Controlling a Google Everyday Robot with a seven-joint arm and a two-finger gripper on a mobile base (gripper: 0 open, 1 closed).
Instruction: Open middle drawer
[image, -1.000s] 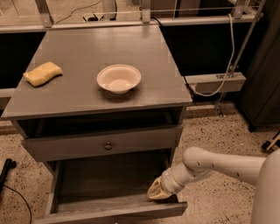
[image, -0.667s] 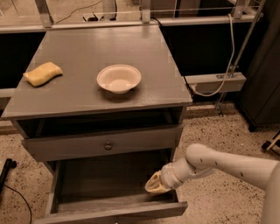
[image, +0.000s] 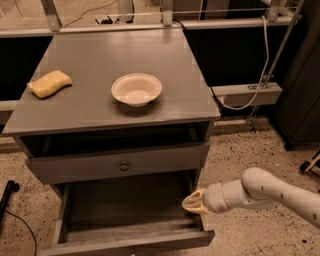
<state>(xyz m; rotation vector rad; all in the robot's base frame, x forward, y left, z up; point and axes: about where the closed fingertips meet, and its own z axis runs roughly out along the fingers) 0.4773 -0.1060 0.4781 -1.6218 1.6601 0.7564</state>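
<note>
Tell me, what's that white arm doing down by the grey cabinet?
A one-armed robot is working on the cabinet's drawers. Its gripper is low at the right side of the middle drawer, near the drawer's front, and that drawer stands pulled well out. The knobbed drawer above is pulled partly open. On the cabinet top, well away from the arm, are a white bowl and a yellow sponge.

Pincer (image: 192, 202) at right wall of bottom drawer (image: 131, 241), front partly off-frame
</note>
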